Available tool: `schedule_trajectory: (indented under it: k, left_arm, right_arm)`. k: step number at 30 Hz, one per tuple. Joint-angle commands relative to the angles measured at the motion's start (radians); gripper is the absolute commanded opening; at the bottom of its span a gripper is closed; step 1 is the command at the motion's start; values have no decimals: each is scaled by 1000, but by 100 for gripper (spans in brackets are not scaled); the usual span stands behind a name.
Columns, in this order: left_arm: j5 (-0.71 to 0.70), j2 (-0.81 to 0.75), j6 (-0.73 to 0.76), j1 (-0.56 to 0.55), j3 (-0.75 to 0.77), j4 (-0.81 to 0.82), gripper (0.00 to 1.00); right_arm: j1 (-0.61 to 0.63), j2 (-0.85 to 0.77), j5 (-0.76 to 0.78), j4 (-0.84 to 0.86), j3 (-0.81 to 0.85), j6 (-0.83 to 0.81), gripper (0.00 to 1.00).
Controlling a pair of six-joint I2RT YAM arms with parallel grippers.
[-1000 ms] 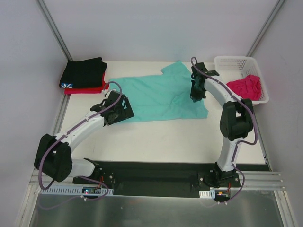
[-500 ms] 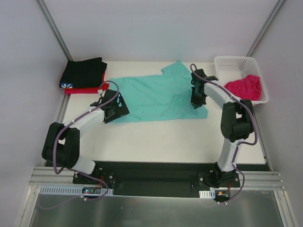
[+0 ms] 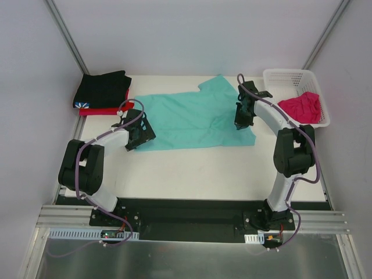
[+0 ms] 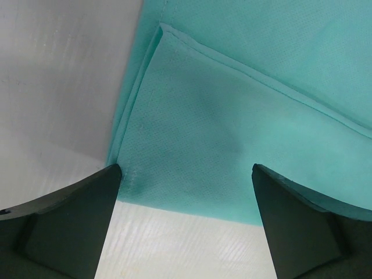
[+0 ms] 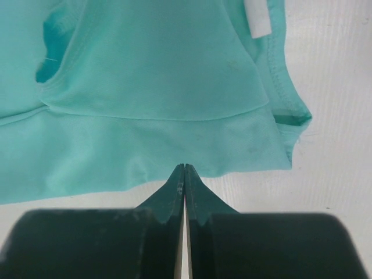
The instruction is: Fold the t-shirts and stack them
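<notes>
The teal-green t-shirt lies spread flat across the middle of the table. My left gripper is open at the shirt's near-left corner. In the left wrist view that corner lies between the spread fingers of the left gripper. My right gripper is at the shirt's right edge. In the right wrist view the right gripper has its jaws shut on nothing, above the edge of the cloth. The black t-shirt lies folded on the red t-shirt at the back left. The magenta-pink t-shirt sits crumpled in the basket.
A white lattice basket stands at the back right, close to my right arm. The folded stack sits against the left wall. A white label shows inside the teal shirt's neck. Bare tabletop lies in front of the teal shirt.
My left gripper has moved down and slightly left at the shirt's near-left corner. My right gripper has barely shifted.
</notes>
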Motion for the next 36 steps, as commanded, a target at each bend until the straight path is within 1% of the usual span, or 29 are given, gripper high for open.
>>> schedule_trajectory:
  k: [1, 5, 6, 9, 14, 22, 28, 30, 36]
  left_arm:
    - [18, 11, -35, 0, -58, 49, 96]
    - [9, 10, -41, -10, -116, 72, 96]
    - [9, 2, -42, -9, -125, 75, 96]
    - [6, -15, -38, -10, -143, 75, 96]
    - [27, -21, -39, -10, -142, 75, 95]
    - [41, -29, -38, -13, -119, 67, 95]
    - [51, -59, -38, -18, -114, 50, 95]
    - [49, -68, -36, -19, -114, 46, 95]
    - [52, -78, -32, -19, -108, 35, 95]
  right_arm:
    - [-10, 41, -106, 19, 75, 19, 1]
    - [-10, 86, -154, 55, 115, 25, 1]
    - [-10, 98, -158, 57, 147, 28, 1]
    - [-10, 166, -203, 77, 190, 41, 1]
    - [-5, 294, -276, 86, 275, 87, 1]
    - [38, 400, -321, 121, 351, 114, 1]
    - [46, 523, -347, 85, 523, 119, 1]
    - [44, 542, -352, 65, 571, 113, 1]
    - [43, 534, -332, 71, 562, 87, 1]
